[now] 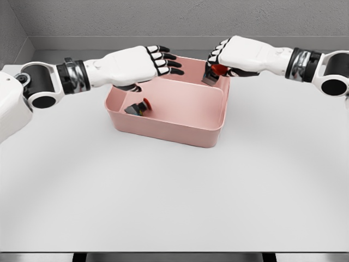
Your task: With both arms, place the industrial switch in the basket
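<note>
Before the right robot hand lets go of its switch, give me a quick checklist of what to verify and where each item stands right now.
1. One industrial switch already lies inside the pink basket: ok.
2. Right robot hand has its fingers curled on the second switch: ok.
3. Held switch is inside the basket's outline: cannot tell; it hangs at the far right corner, close to the rim.
4. Left robot hand holds nothing, fingers spread: ok.
5. Left robot hand is clear of the drop spot: ok, it hovers over the basket's left side.
6. Basket sits flat on the table: ok.
</note>
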